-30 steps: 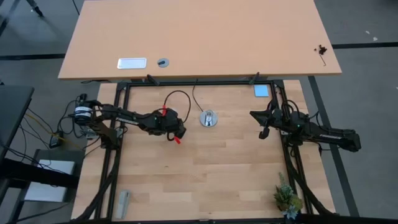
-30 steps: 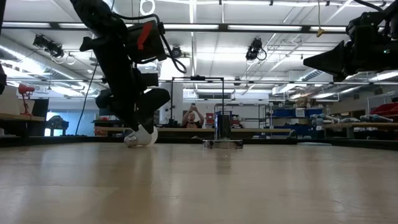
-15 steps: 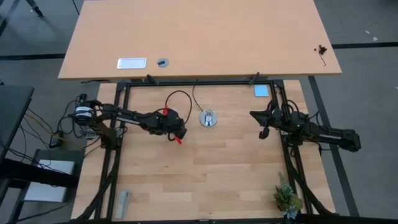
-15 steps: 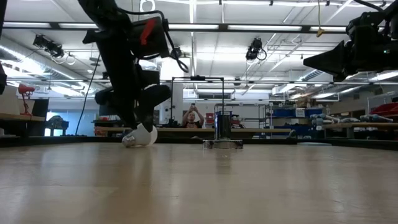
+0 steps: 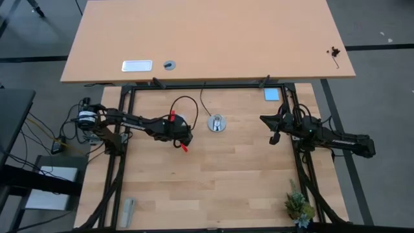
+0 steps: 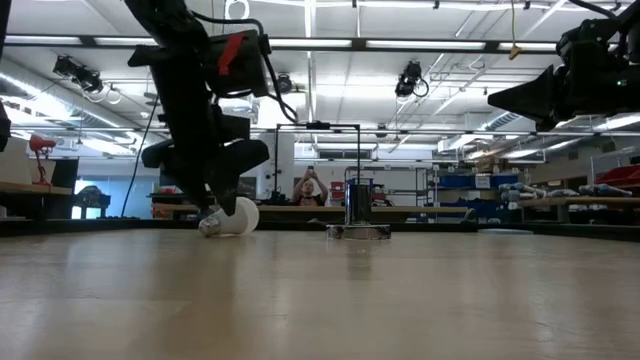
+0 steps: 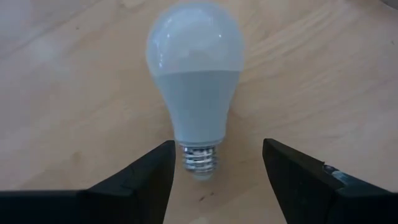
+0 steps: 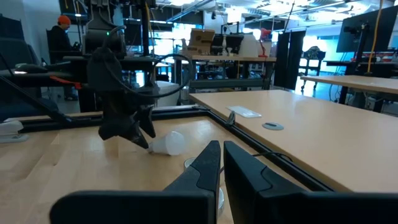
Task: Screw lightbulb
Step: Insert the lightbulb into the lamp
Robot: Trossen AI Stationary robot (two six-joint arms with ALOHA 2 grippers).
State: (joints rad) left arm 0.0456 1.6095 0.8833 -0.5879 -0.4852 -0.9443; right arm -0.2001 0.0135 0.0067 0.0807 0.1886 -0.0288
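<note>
The white frosted lightbulb [image 7: 194, 81] lies on its side on the wooden table, its silver threaded base [image 7: 200, 158] pointing toward my left gripper [image 7: 217, 149]. That gripper is open and low over the table, one finger on either side of the threaded base with a gap to each. The bulb also shows in the low view [image 6: 240, 215] and in the right wrist view [image 8: 168, 143]. The round silvery socket [image 5: 217, 123] with its black cord [image 5: 202, 100] stands to the right of the left gripper [image 5: 183, 137]. My right gripper [image 8: 221, 155] waits at the right, shut and empty.
A small plant [image 5: 297, 206] stands at the near right corner, a grey object [image 5: 128, 210] at the near left, and a blue item [image 5: 272, 94] at the far right. A larger desk [image 5: 207, 39] lies beyond the far edge. A person [image 6: 310, 187] stands far off in the room.
My left gripper has gone a little toward the table's near edge, staying low. In the low view more of the bulb now shows past the gripper. My right arm has kept still.
</note>
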